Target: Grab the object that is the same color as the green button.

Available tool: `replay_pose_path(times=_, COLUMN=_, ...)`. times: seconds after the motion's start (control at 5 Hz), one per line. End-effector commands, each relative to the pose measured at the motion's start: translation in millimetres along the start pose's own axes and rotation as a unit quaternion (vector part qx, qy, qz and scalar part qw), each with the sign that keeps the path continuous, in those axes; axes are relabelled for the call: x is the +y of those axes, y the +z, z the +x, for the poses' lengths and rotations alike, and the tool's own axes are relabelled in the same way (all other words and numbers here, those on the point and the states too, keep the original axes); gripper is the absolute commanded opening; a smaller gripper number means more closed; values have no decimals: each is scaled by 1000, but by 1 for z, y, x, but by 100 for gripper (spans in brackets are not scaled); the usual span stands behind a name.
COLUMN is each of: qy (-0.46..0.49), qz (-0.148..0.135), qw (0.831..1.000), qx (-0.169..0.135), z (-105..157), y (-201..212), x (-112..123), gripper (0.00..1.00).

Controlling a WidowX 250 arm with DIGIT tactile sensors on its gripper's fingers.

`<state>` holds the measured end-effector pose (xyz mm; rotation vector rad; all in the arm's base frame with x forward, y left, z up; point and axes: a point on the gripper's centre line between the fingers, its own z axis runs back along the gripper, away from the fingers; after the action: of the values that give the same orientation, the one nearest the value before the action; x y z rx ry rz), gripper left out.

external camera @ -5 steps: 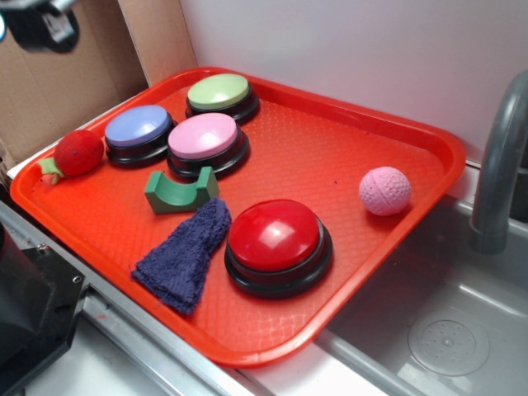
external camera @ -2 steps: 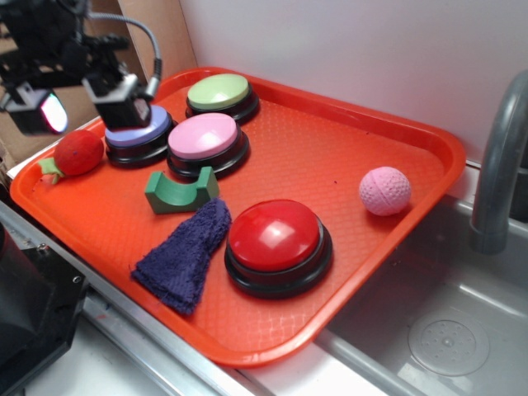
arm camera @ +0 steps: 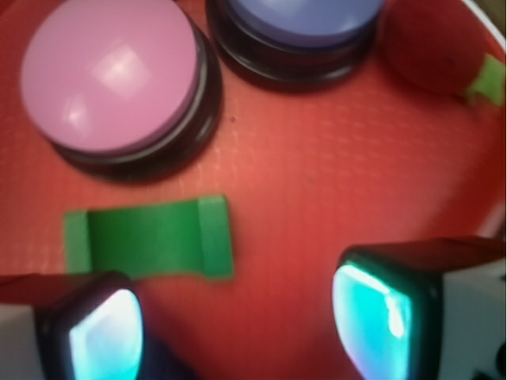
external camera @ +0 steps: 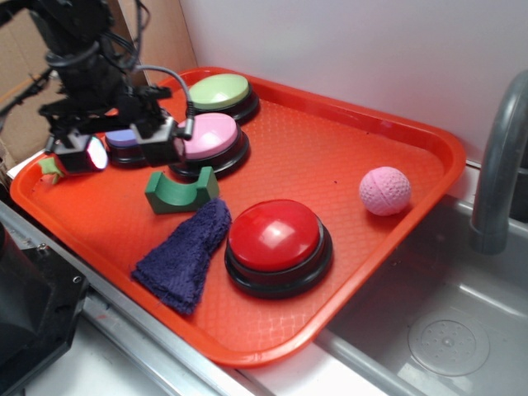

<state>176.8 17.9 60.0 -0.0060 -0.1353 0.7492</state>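
Green block (arm camera: 149, 248) untouched; fingers (arm camera: 107, 336) spread wide, empty.

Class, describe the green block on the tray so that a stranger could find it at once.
On the red tray, find the pink button. Just in front lies the green block, beside a blue cloth. Unlike the round buttons, it is small, rectangular and notched on top.

Dark green notched block (external camera: 181, 191) before pink button; lime button (external camera: 219, 91) behind
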Motion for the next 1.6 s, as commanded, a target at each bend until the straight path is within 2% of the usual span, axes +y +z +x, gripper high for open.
replay_pose_path(times=0.0, qy=1, qz=-23, qw=1000, qx=1, z=16, y=-34, x=4, gripper=100)
replay_pose_path(times=0.2, qy=1, qz=-56, qw=998, qx=29, z=17, y=-46, x=6, gripper=84)
replay_pose_path(times=0.4, qy=-1, qz=-60, qw=998, qx=28, z=15, y=-46, x=7, gripper=0)
replay_pose_path(times=0.8, qy=0, qz=-66, qw=998, qx=21, z=13, y=-40, x=6, gripper=0)
replay_pose_path(times=1.0, qy=-8, qz=-59, qw=998, qx=7, z=17, y=-28, x=7, gripper=0)
replay_pose_path(times=1.2, qy=-82, qz=-61, qw=995, qx=14, z=24, y=-2, x=6, gripper=0)
replay_pose_path(times=1.4, qy=-133, qz=-34, qw=990, qx=-2, z=27, y=29, x=1, gripper=0)
